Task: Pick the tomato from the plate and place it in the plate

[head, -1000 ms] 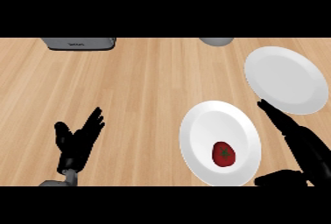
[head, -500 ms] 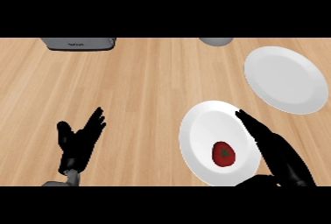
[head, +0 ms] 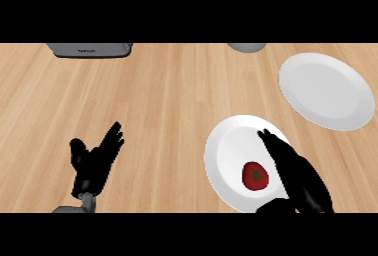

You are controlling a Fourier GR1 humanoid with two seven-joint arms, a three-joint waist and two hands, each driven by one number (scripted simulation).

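A red tomato lies on the near white plate at the lower right of the head view. My right hand is open, its straight fingers stretched over the plate's right part just beside the tomato, with the thumb low near the plate's bottom rim. Whether it touches the tomato I cannot tell. A second white plate, with nothing on it, sits at the far right. My left hand rests open at the lower left, fingers up.
A grey appliance stands at the counter's far left edge. Part of a grey round object shows at the top centre right. Bare wooden counter lies between the hands.
My right hand has moved left, from beside the near plate to over its right part, next to the tomato. The left hand has shifted slightly right; the tomato has not moved.
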